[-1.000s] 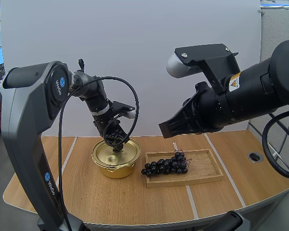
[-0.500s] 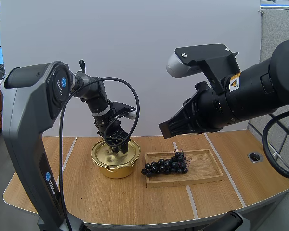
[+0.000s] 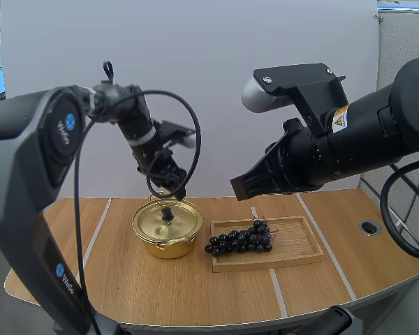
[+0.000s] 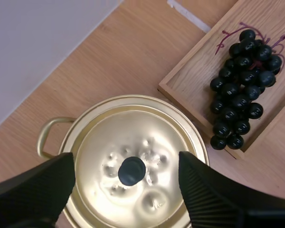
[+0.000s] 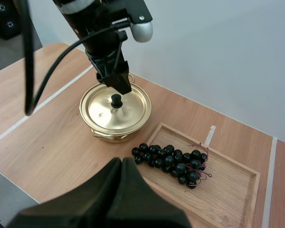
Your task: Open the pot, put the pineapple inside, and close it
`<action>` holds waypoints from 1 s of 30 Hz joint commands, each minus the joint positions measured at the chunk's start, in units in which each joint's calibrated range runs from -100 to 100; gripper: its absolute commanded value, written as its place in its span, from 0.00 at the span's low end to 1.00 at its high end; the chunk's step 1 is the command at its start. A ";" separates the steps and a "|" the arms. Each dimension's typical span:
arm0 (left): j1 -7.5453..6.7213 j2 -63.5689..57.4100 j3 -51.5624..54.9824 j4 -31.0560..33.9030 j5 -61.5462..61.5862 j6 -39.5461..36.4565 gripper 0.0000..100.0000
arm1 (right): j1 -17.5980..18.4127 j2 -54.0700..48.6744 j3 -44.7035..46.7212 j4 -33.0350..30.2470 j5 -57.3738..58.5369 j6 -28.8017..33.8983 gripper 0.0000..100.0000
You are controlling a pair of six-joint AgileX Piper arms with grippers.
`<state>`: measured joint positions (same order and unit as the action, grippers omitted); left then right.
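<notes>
A gold pot (image 3: pixel 167 229) stands on the table with its lid (image 4: pixel 133 156) on, black knob (image 3: pixel 167 213) up. My left gripper (image 3: pixel 172 187) hangs open just above the knob, its fingers (image 4: pixel 38 187) spread to either side of the lid and holding nothing. To the pot's right, a bunch of dark grapes (image 3: pixel 241 239) lies in a wooden tray (image 3: pixel 302 252). My right gripper (image 3: pixel 239 187) is shut and empty, high over the tray. From the right wrist I see the pot (image 5: pixel 115 111), the grapes (image 5: pixel 171 159), the tray (image 5: pixel 235 190) and my left gripper (image 5: pixel 118 83).
White tape lines (image 3: pixel 274 283) cross the wooden table. A round metal hole (image 3: pixel 369 227) sits near its right edge. Bare wood lies in front of the pot and tray, up to the curved front edge.
My left gripper opened off the lid knob and rose straight up from the pot. The lid stays on the pot. My right arm has not moved.
</notes>
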<state>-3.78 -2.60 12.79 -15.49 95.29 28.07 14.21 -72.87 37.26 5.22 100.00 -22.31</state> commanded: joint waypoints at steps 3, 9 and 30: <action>-0.04 -8.12 -1.88 -0.98 4.71 -0.77 1.00 | -0.23 -0.64 0.05 0.15 0.00 -0.01 0.00; -0.04 -18.21 -1.96 -0.11 4.71 -2.12 1.00 | -0.23 -0.64 0.05 0.03 0.00 -0.01 0.00; -0.04 -43.98 -1.84 6.18 4.71 -10.40 1.00 | -0.23 -0.64 0.05 0.03 0.00 -0.01 0.00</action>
<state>-3.78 -43.76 11.35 -9.67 99.85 18.71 14.21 -72.87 37.26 5.22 100.00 -22.31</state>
